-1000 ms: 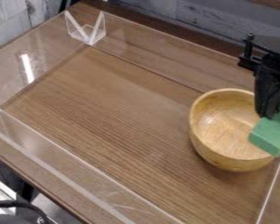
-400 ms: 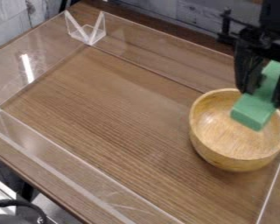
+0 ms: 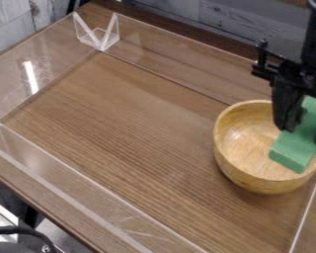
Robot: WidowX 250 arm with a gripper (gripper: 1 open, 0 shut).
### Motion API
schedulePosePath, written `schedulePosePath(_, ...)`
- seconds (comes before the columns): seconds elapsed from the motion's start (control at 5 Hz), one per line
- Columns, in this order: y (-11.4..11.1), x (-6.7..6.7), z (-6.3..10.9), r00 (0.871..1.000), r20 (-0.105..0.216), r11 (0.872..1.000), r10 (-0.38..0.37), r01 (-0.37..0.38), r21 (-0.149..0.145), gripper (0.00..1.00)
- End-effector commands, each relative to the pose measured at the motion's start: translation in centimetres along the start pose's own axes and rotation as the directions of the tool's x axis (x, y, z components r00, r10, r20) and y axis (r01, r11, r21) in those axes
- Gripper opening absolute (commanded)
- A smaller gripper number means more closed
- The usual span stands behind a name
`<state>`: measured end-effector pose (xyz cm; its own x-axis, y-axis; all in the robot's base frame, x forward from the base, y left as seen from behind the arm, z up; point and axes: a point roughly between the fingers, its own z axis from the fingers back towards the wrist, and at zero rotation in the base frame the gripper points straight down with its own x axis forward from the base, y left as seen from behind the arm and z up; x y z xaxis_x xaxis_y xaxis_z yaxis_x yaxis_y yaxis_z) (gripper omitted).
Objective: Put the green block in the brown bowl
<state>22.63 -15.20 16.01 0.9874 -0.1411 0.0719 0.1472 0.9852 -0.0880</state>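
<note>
Camera view: claw [image 3: 295,125] closed on green block [image 3: 295,149], held over right part of brown bowl [image 3: 235,156], probably for release inside the rim; bowl set on wooden surface [image 3: 115,124], opening upward to receive 1 block.

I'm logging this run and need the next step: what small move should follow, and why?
Probably lower the green block slightly, then release: the tool appears to hold it over the right part of the brown bowl.
</note>
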Motion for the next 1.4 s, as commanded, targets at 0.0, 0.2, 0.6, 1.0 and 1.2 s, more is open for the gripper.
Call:
schedulePosePath(0.0,0.1,0.1,0.6,0.998,0.059,1.000,-0.005,0.005,-0.009,0.00)
schedulePosePath(0.2,0.4,0.0,0.3,0.997,0.073,1.000,0.003,-0.002,-0.005,0.00)
schedulePosePath(0.6,1.4,0.4,0.4,0.994,0.111,1.000,0.019,-0.020,0.004,0.00)
schedulePosePath(1.0,1.6,0.6,-0.6,0.989,0.143,1.000,0.024,-0.026,0.010,0.00)
schedulePosePath(1.2,1.4,0.7,-1.3,0.988,0.155,1.000,0.021,-0.024,0.013,0.00)
